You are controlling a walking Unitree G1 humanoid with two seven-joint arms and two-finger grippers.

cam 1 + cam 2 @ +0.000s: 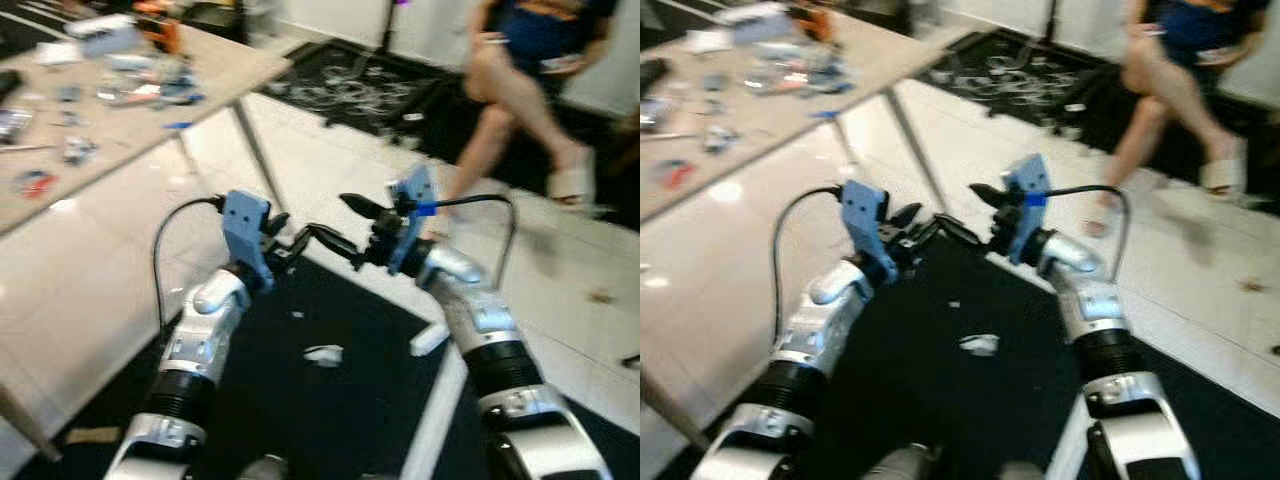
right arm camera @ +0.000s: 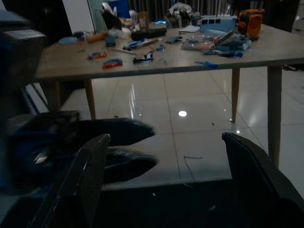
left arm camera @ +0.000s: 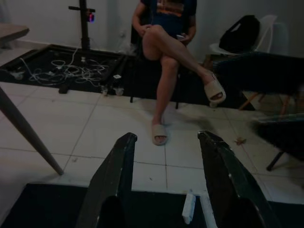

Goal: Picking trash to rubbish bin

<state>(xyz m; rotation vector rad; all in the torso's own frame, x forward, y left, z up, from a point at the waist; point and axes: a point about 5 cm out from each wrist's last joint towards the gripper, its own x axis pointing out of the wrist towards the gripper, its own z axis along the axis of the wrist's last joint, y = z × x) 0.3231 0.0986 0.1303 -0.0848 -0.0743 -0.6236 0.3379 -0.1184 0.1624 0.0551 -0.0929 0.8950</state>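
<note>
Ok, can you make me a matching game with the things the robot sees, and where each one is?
Things:
1. white crumpled scrap
2. wooden table
3. person
4. cables

Places:
A. sitting with legs crossed, ahead on the robot's right
B. tangled on the far dark mat, by the black stand
C. on the black mat, between the two arms
D. on the robot's left, covered in small items

Pairs: 1-C, 2-D, 3-A, 4-B

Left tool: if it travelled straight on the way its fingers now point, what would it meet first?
The left tool, open, points across bare white floor tiles toward the seated person's sandalled foot. That foot looks first in line, though depth is uncertain.
</note>
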